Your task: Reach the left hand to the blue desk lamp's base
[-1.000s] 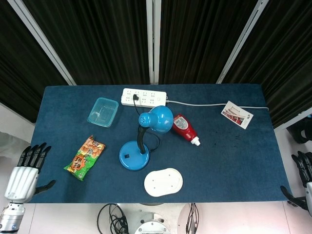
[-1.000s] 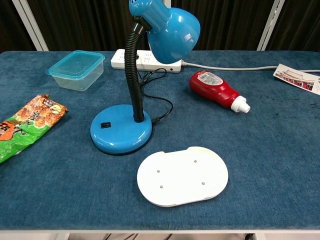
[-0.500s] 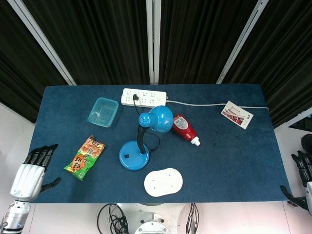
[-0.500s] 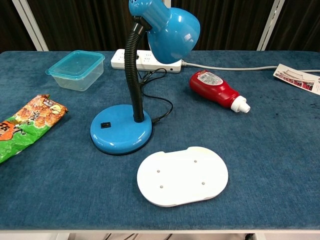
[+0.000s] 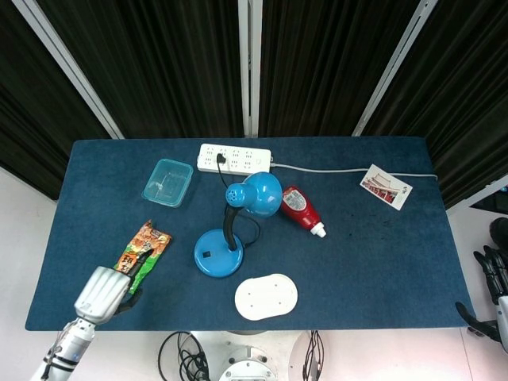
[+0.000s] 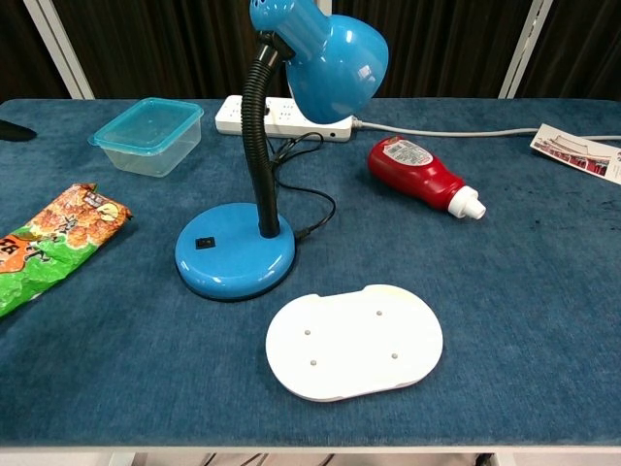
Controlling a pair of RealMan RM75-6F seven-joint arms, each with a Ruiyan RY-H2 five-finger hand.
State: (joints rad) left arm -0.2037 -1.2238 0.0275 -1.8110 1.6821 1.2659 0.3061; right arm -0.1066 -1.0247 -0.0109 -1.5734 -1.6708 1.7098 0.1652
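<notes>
The blue desk lamp stands mid-table, its round base (image 5: 217,254) (image 6: 235,262) carrying a small black switch and a black gooseneck up to the blue shade (image 5: 255,194). My left hand (image 5: 103,290) hovers over the near-left part of the table, above the lower end of the snack bag, well left of the base and holding nothing. Its dark fingers (image 5: 132,273) point toward the lamp. A dark tip (image 6: 16,131) shows at the left edge of the chest view. My right hand (image 5: 494,278) hangs off the table's right end, empty.
An orange snack bag (image 5: 147,242) (image 6: 49,243) lies between my left hand and the base. A clear container (image 5: 167,182), a white power strip (image 5: 234,159), a red bottle (image 5: 300,208), a white oval board (image 5: 266,297) and a card (image 5: 386,186) surround the lamp.
My left hand has swung from beside the table's left end in over the table, to the snack bag's near end. The right hand has barely moved.
</notes>
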